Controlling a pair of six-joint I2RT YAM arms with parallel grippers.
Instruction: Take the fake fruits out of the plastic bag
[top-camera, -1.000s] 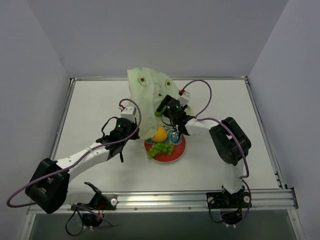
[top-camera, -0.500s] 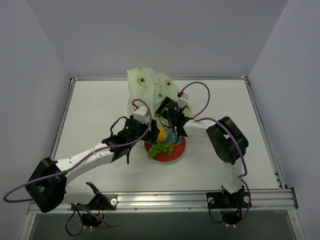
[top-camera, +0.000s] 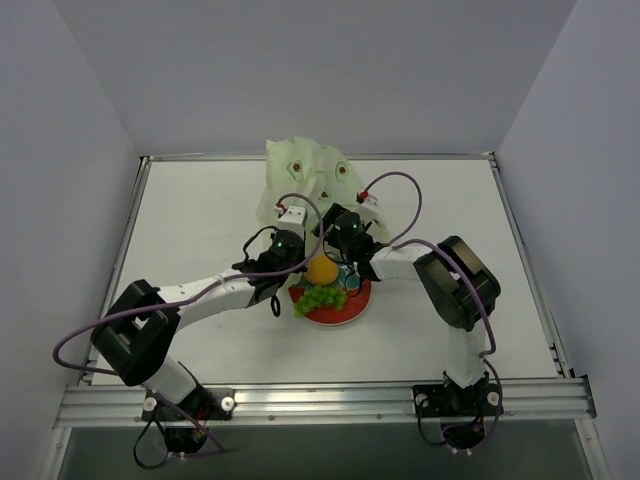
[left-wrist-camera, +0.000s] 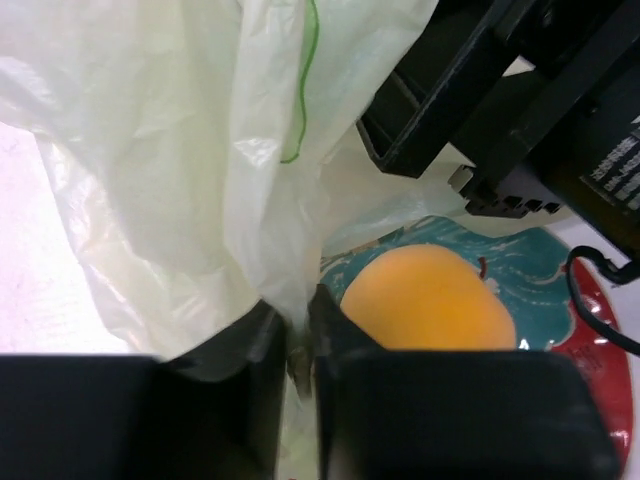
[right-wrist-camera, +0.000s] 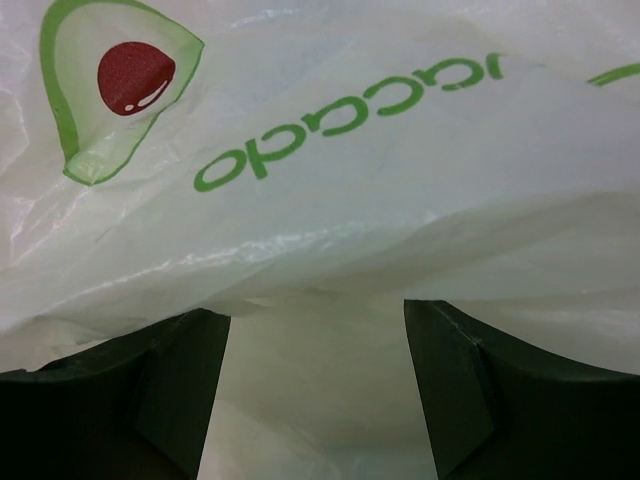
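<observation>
The pale green plastic bag (top-camera: 300, 172) stands at the back middle of the table, its lower edge hanging over the plate. My left gripper (top-camera: 303, 252) is shut on a fold of the bag (left-wrist-camera: 250, 200), just left of the round orange-yellow fruit (top-camera: 321, 270), which also shows in the left wrist view (left-wrist-camera: 430, 298). The light green grape bunch (top-camera: 320, 297) lies on the plate in front of that fruit. My right gripper (top-camera: 330, 220) is open against the bag (right-wrist-camera: 330, 170), with plastic between its fingers (right-wrist-camera: 175, 385). The bright green and dark green fruits are hidden.
The red-rimmed plate (top-camera: 357, 298) with a teal centre (left-wrist-camera: 545, 265) sits in front of the bag between the two arms. The right arm's black wrist (left-wrist-camera: 500, 100) hangs close above the plate. Grey walls enclose the table on three sides.
My left arm has swung right and forward to the bag's lower edge beside the orange-yellow fruit. The bag has been drawn up and shifted slightly right. The right gripper has barely moved.
</observation>
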